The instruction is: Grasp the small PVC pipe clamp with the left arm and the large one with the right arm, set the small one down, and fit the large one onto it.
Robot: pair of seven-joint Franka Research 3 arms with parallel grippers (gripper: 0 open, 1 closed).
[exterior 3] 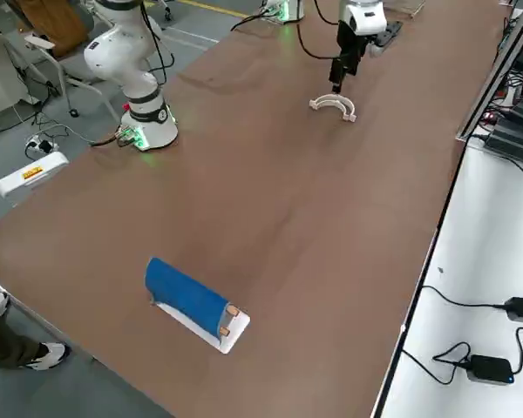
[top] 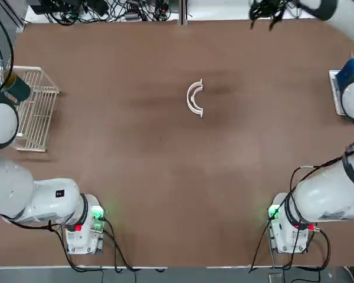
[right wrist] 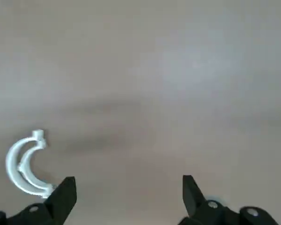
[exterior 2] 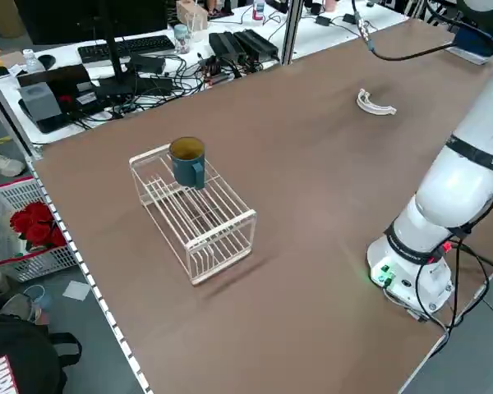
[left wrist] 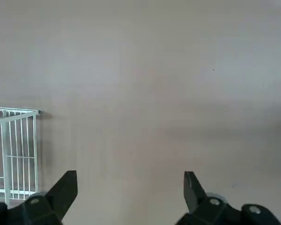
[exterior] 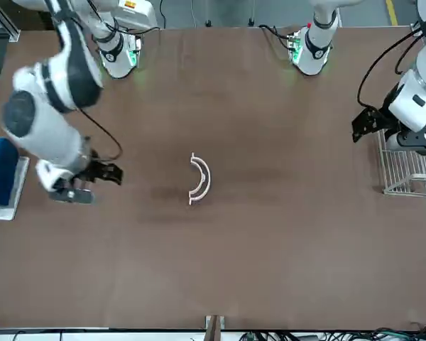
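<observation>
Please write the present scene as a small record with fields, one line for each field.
small clamp: white half-ring, on the table, nested inside the large one
large clamp: white half-ring, around the small one, tabs meeting at both ends
left gripper: open, empty, on the rack's side of the table
right gripper: open, empty, near the clamps
rack: white wire, left side of table
mug: blue-green, on the rack
</observation>
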